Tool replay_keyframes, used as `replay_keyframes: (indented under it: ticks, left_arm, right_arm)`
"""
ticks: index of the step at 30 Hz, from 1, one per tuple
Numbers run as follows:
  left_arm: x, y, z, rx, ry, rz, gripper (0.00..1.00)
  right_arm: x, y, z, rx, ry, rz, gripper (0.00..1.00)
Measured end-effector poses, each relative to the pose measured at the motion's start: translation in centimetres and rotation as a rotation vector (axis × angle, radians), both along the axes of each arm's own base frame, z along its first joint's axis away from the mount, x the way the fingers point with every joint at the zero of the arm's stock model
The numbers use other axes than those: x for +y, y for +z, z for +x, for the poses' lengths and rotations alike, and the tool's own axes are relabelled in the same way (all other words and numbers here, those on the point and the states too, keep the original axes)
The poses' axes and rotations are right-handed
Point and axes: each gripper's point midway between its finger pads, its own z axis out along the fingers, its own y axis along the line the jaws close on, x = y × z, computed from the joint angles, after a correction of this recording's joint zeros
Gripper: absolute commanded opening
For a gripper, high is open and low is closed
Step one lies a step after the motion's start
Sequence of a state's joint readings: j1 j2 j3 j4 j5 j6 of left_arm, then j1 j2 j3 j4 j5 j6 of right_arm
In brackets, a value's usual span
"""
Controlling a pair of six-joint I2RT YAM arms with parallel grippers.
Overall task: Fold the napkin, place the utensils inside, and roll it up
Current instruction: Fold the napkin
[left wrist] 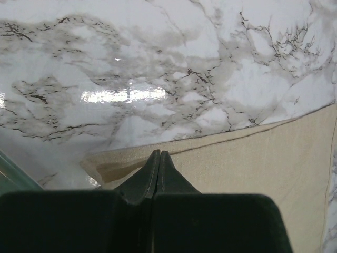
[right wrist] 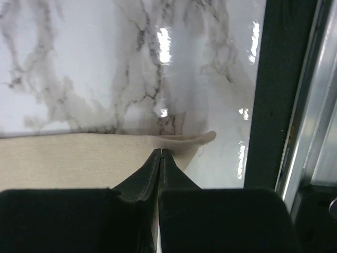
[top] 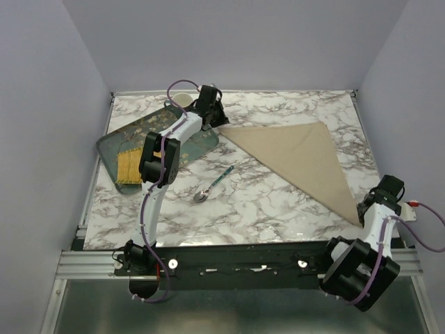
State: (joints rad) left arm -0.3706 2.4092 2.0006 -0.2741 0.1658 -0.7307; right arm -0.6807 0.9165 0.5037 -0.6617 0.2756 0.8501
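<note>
A plain beige-tan cloth napkin (top: 306, 160) lies flat on the white, grey-veined marble tabletop (top: 278, 209), folded into a triangle that spans the right half of the surface: one corner points left toward the middle of the table, one sits near the far right, and one reaches the near right edge. The left gripper (left wrist: 159, 154) is at the leftward corner with its two dark fingers pressed tightly together. Their tips rest on the cloth just inside its edge, and it cannot be told whether any fabric is caught between them. The right gripper (right wrist: 159, 153) is at the near right corner with its fingers clenched on the napkin's edge, and just beyond the tips the corner of the cloth curls up off the marble, close to the table's dark rim. A slim spoon with a silvery metal bowl and a thin teal-green handle (top: 213, 185) lies on bare marble near the table's centre, left of the napkin and apart from it, with its bowl toward the arms. On the left side sits a dark teal floral tray (top: 115, 142) with a yellow woven pad (top: 128, 167) on it, and a pale round cup (top: 182, 100) stands at the tray's far end.
</note>
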Motion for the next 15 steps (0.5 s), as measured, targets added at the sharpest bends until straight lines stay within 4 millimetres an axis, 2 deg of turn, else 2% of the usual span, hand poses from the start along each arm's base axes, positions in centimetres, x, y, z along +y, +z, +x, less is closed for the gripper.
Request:
replay_keyframes:
  ticks: [5,15]
  left_arm:
    - [-0.1,0.0,-0.1,0.008,0.005,-0.011,0.0]
    - [0.4,-0.3,0.4,0.016,0.034,-0.029,0.0]
  right_arm:
    - [0.4,-1.9,-1.4,0.11,-0.04,0.062,0.06]
    - [0.4,-3.0,-2.3,0.211,-0.099,0.116,0.01]
